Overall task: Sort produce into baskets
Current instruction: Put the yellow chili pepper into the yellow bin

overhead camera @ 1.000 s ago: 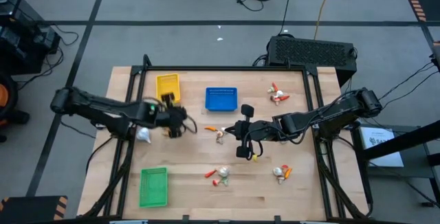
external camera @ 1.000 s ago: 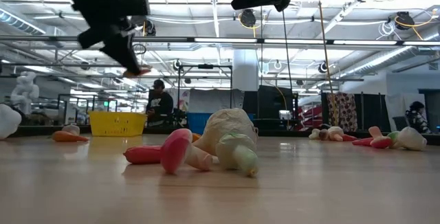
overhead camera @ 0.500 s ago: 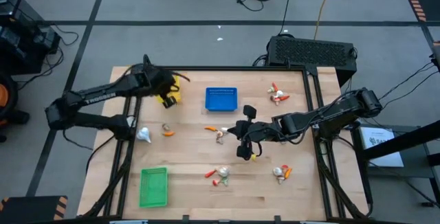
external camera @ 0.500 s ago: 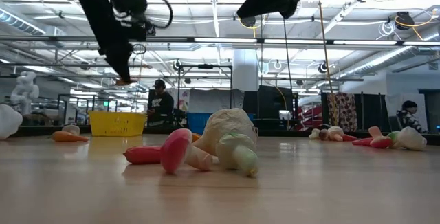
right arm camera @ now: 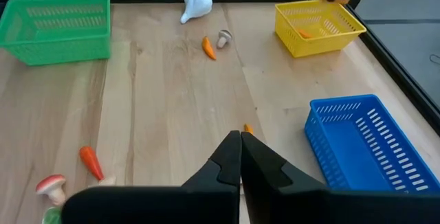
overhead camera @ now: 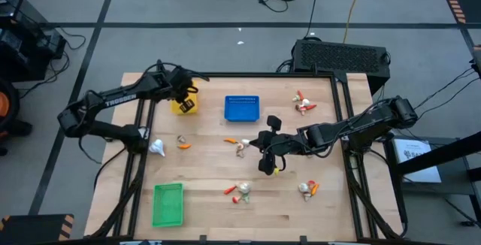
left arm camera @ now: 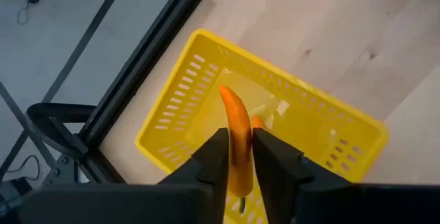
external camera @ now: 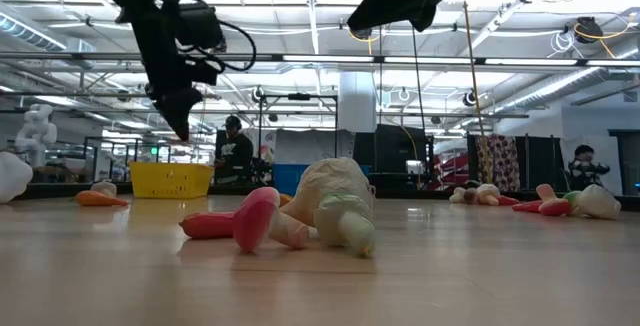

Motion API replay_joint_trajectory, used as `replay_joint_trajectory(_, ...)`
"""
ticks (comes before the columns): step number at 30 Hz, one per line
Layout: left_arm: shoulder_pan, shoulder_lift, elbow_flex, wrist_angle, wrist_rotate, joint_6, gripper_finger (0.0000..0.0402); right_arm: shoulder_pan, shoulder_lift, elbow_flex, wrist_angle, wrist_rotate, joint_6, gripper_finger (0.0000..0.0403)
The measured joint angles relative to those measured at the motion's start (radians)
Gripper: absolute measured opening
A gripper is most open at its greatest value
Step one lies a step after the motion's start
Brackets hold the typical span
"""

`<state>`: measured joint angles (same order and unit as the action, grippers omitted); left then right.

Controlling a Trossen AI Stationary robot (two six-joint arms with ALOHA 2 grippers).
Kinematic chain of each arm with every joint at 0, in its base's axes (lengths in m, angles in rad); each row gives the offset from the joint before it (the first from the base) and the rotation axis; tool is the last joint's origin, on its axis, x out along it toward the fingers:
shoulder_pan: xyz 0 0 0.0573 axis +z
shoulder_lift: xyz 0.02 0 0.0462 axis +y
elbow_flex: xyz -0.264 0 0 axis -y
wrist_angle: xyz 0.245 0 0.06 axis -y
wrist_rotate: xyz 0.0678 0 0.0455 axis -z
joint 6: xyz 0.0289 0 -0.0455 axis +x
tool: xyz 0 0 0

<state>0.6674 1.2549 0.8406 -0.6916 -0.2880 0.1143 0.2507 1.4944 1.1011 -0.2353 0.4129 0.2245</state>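
One carrot (left arm camera: 236,135) is being delivered: it is held between the fingers of the left gripper (left arm camera: 237,157), directly over the yellow basket (left arm camera: 180,107) at the far left of the table (overhead camera: 203,200). The step in hand is judged to be the drop into that basket, where another orange piece (left arm camera: 256,121) already lies. The fingers stand only a little apart, with the carrot pinched or just barely loosened between them (which of the two cannot be told from the wrist view). What the next move calls for is a wider spreading of the fingers so that the carrot falls inside the rim, then a lift clear of the basket and a reach toward another piece.

The right gripper (right arm camera: 239,157) is pressed together on nothing and hovers over the middle of the table, just beside the blue basket (right arm camera: 357,141); that basket looks empty from above.

Much of the sorting is left. The green basket (overhead camera: 168,204) sits at the near left corner, seemingly empty. Loose produce is scattered about: a white bulb (overhead camera: 157,148) and a small orange piece (overhead camera: 184,144) near the left arm, a cluster (overhead camera: 240,191) at the near middle, another (overhead camera: 309,188) at the near right, and a third (overhead camera: 303,103) at the far right.
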Motion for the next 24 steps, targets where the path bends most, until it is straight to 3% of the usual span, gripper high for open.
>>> replay_joint_trajectory(6, -0.003, 0.024, 0.0, -0.001, 0.0, 0.005, 0.0122, 0.0, 0.0, 0.0, -0.012, 0.0, 0.0, 0.0)
replay_joint_trajectory(13, -0.019, 0.011, 0.0, -0.001, 0.009, -0.003, 0.0127, 0.0, 0.0, 0.0, -0.011, 0.0, 0.0, 0.0)
replay_joint_trajectory(24, -0.193, -0.026, 0.0, 0.001, 0.248, -0.054, 0.0128, 0.0, 0.0, 0.0, -0.011, 0.0, 0.0, 0.0)
